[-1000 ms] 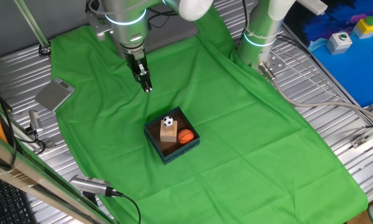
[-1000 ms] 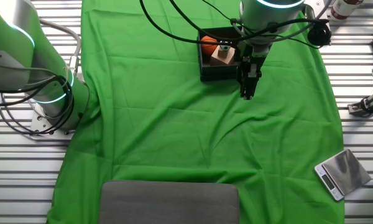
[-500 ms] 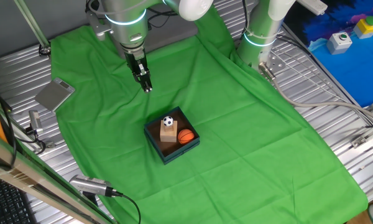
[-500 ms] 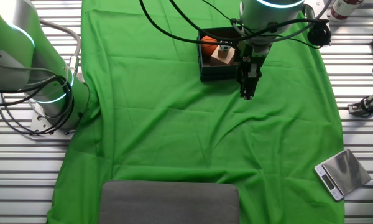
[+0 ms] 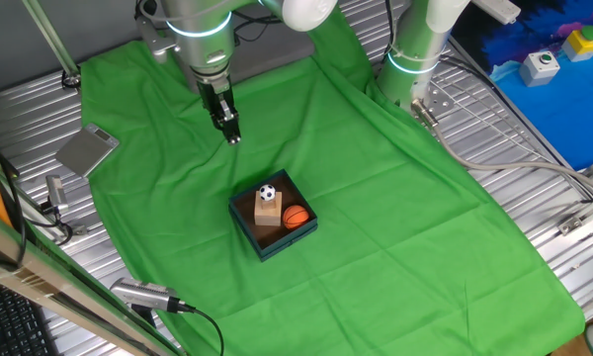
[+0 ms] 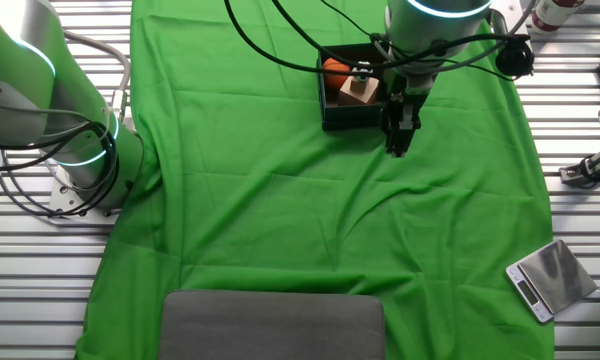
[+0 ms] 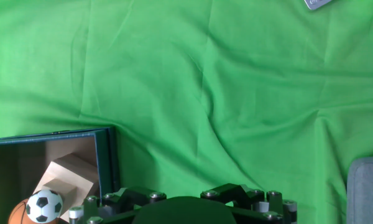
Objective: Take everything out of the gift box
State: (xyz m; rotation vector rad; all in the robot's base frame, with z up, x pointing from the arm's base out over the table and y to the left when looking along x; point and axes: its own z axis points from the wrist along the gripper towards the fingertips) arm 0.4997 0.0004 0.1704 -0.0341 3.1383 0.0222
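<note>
The gift box (image 5: 286, 241), teal-walled with a brown inside, sits on the green cloth and holds a small soccer ball (image 5: 267, 193), a tan wooden block (image 5: 267, 211) and an orange basketball (image 5: 295, 217). My gripper (image 5: 234, 137) hangs above the cloth, up and left of the box in this view, with its fingers wide apart and nothing in them. In the other fixed view the gripper (image 6: 395, 148) is just right of the box (image 6: 350, 119). The hand view shows the box (image 7: 105, 163) at lower left with the ball (image 7: 44, 206) and block (image 7: 71, 174); the fingertips are hidden.
A flat grey metal plate (image 5: 87, 150) lies at the cloth's left edge, also the plate (image 6: 550, 278). A grey pad (image 6: 272, 325) lies on the far end of the cloth. A second arm's base (image 5: 415, 59) stands at the cloth's far side. Cables run along the slatted table.
The gripper has stayed in place over the cloth. The box and its toys have not moved.
</note>
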